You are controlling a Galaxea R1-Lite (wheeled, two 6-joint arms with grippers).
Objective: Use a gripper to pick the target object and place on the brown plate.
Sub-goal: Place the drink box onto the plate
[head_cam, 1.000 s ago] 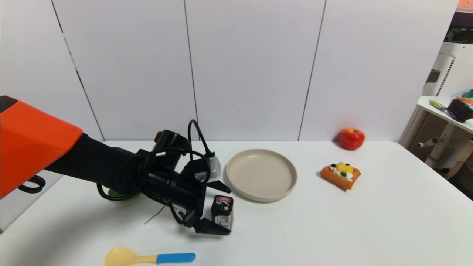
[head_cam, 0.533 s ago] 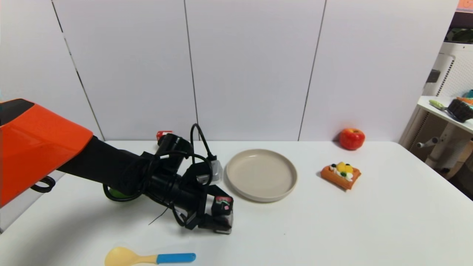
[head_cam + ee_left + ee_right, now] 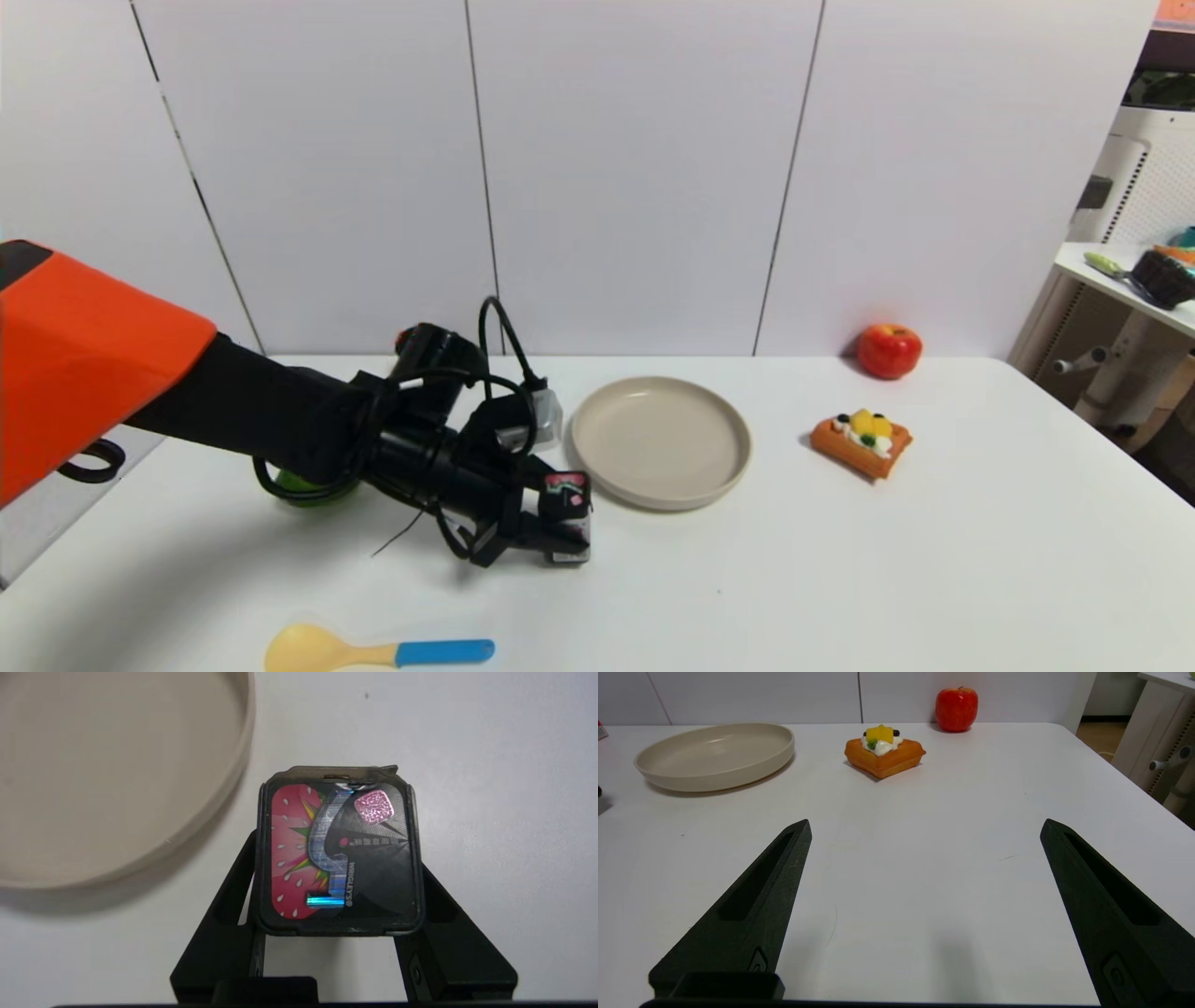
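My left gripper (image 3: 558, 534) is shut on the target object, a small black carton (image 3: 566, 505) with a pink-red strawberry label. It holds the carton upright by its two sides, just above the table. In the left wrist view the carton (image 3: 338, 849) fills the space between the fingers (image 3: 229, 905), with both pressed against its sides. The brown plate (image 3: 738, 467) lies just right of and behind the carton, empty, and its rim (image 3: 233, 779) shows close by. My right gripper (image 3: 924, 828) is open and empty, low over the table near its front.
A red apple (image 3: 888, 349) sits at the back right. A waffle cake (image 3: 861, 441) lies right of the plate. A yellow spoon with a blue handle (image 3: 373, 651) lies at the front left. A green object (image 3: 303, 487) is partly hidden behind my left arm.
My left gripper's fingers closed onto the black carton, which stood between them one second ago. The carton has since risen a little off the table.
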